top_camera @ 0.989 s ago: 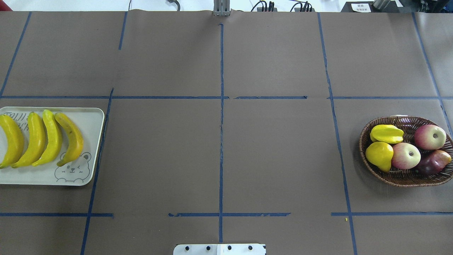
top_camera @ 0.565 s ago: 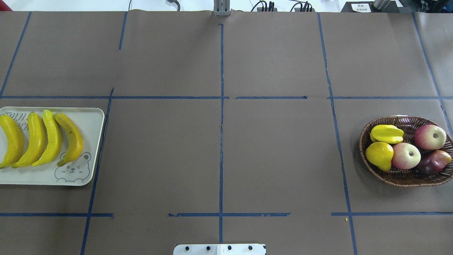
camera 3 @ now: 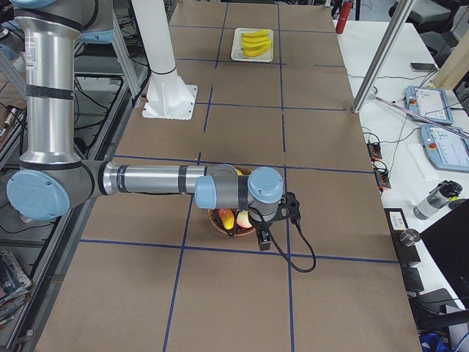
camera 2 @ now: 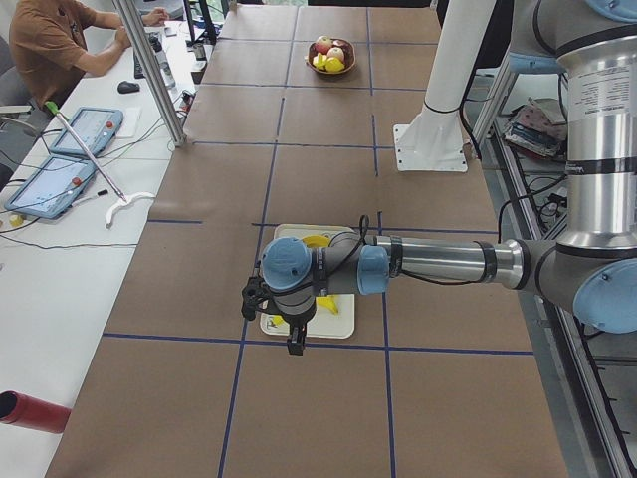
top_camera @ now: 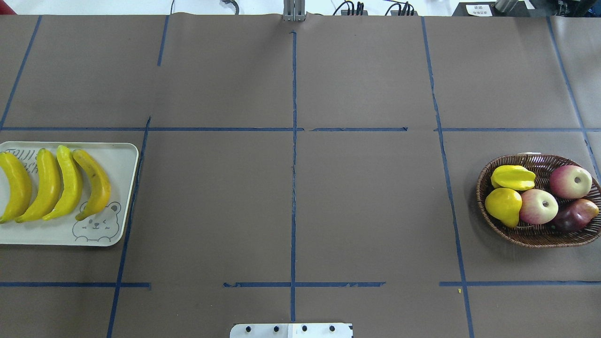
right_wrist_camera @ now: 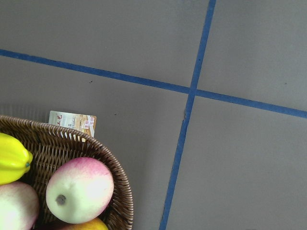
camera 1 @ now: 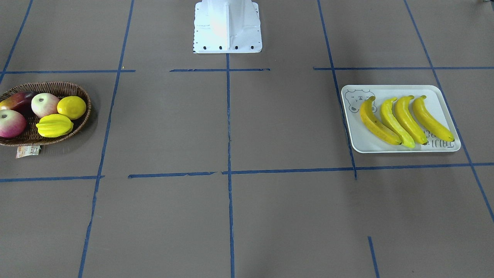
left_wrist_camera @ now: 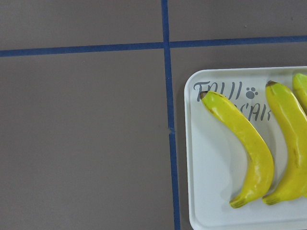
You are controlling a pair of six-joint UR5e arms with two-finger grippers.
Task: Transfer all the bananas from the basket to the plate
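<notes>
Bananas, four curved glossy yellow fruits, lie parallel on the pale rectangular bear-print plate, none in the brown wicker basket, under the left gripper; its opening cannot be told, nor the right gripper's

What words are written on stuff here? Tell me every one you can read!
"TAIJI" with a paw-print sign: printed on the plate.
"...CAK": the line under it on the plate, its start hidden by a banana.
Paper tag at the basket rim: printed, but too small to read.
White sheet at the top of the overhead view: too blurred to read.
</notes>
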